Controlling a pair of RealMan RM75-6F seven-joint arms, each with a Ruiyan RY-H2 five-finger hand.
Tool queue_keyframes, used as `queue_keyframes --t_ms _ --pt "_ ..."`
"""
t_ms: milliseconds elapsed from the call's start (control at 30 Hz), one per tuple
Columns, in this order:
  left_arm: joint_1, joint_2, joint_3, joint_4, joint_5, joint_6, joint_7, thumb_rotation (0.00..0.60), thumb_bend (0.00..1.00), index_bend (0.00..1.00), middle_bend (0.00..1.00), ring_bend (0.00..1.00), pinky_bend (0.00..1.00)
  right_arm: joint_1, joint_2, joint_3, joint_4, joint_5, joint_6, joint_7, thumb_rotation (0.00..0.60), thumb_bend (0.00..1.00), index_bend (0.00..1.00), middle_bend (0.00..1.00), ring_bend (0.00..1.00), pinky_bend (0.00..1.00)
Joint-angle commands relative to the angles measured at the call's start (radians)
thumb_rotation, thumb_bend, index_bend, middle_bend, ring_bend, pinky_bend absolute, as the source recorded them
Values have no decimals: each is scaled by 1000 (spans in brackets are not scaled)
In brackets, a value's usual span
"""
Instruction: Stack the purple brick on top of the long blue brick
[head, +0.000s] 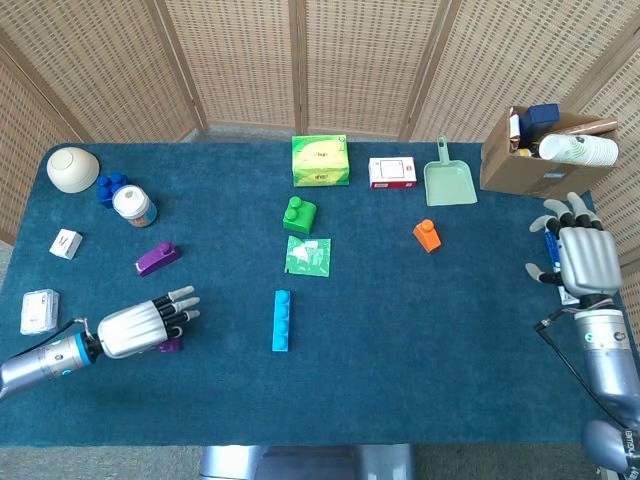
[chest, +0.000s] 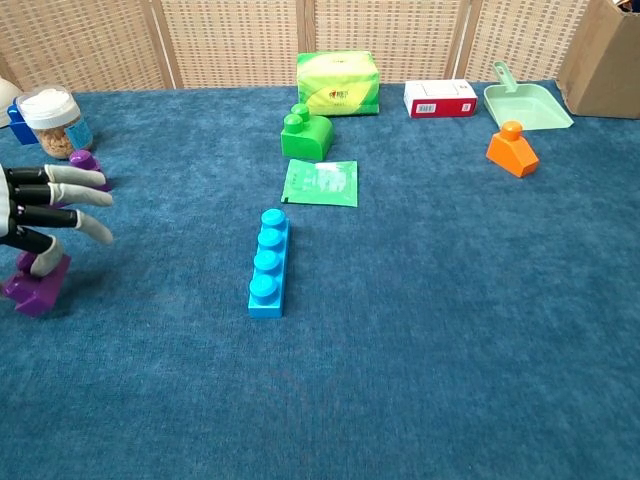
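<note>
Pinching, apparently, purple brick (chest: 36, 285) beneath left hand (head: 135, 328), fingers spread, long blue brick (head: 281, 320) well apart

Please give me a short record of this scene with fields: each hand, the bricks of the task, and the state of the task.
left hand: low at the table's left front, fingers spread, thumb on the purple brick; whether it grips is unclear
right hand: at the table's right edge, fingers apart, holds nothing
blue brick: flat near the table's middle, nothing on it
second purple brick: lies apart, behind the left hand
task state: stacking not yet done
</note>
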Motion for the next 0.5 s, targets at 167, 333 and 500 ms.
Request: queue_keyframes --t_ms 167,333,500 --pt "-20 37 -8 -54 -11 19 -18 600 324 567 258 109 0 0 -5 2 6 3 -5 4 600 161 386 195 40 204" --pt "-52 87 -14 -150 -12 29 -30 600 323 572 258 108 0 3 -15 3 14 2 -10 10 600 162 386 195 40 204" --pt "-122 175 -14 -315 13 13 7 600 323 578 257 108 0 -1 -26 0 29 -3 -11 27 600 161 383 195 37 204"
